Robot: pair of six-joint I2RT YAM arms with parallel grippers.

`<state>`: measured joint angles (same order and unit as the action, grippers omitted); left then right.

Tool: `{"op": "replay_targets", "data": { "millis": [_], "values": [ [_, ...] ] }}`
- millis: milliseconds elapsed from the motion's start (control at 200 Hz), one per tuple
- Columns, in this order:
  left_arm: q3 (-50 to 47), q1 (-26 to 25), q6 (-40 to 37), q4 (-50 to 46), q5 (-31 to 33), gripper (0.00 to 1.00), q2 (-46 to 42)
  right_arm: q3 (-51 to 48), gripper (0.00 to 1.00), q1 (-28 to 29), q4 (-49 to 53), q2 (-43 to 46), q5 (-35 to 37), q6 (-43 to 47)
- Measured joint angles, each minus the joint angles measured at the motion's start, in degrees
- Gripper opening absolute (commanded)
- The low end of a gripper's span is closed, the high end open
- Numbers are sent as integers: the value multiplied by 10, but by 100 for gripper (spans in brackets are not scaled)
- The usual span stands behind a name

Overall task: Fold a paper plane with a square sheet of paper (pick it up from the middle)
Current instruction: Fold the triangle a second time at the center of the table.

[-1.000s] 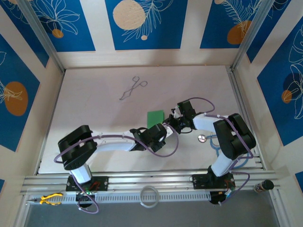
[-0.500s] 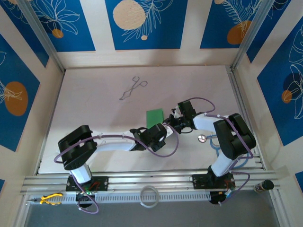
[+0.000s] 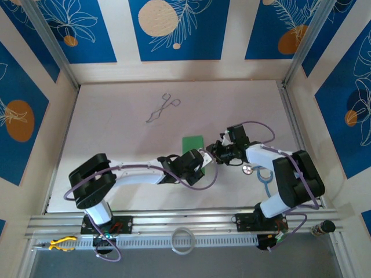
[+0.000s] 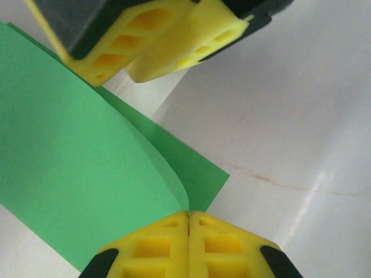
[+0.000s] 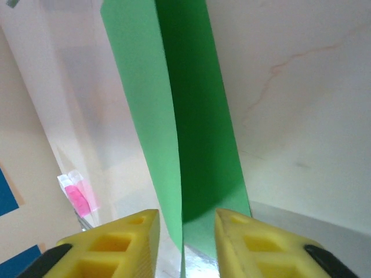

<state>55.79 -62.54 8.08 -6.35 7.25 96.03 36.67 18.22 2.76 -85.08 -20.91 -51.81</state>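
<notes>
1. Where the two arms meet, the table (image 3: 116, 145) is pale and smooth. Up close it has thin brown lines on it, like marble.
2. The walls around the table have blue panels (image 3: 174, 29) with white leaves drawn on them, and round orange and cream spots.
3. Thin metal forceps (image 3: 162, 108) lie far back on the table, well apart from the arms.
4. A small pink item (image 5: 78, 194) lies on the table, off to one side of the paper.
5. The square sheet of paper (image 3: 192, 145) is bright green. It lies near the middle of the table, right at the tips of both arms. One layer lies flat on the table, and another layer curves up off it.
6. The left end effector (image 4: 189, 217) is closed tight. Its two yellow fingers press together and pinch the edge of the lifted layer.
7. The right end effector (image 5: 185, 226) has its yellow fingers partly apart. The end of the green paper sits in the gap between them. I cannot tell if either finger touches it.
</notes>
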Motion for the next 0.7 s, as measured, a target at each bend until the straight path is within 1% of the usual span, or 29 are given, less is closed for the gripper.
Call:
{"op": "replay_targets", "data": {
  "millis": [225,335,410,535,700],
  "values": [
    [0,48,50,26,-102,0,-11,-61,33,-23,7,89,20,-8],
    [0,66,71,37,-153,0,-11,-89,26,-22,6,137,25,-17],
    [0,75,84,44,-183,0,-10,-105,19,-18,3,160,25,-25],
    [0,85,101,57,-219,0,-6,-118,11,2,2,166,23,-27],
    [0,94,116,63,-243,0,1,-120,6,33,-8,144,23,-27]
  ]
}}
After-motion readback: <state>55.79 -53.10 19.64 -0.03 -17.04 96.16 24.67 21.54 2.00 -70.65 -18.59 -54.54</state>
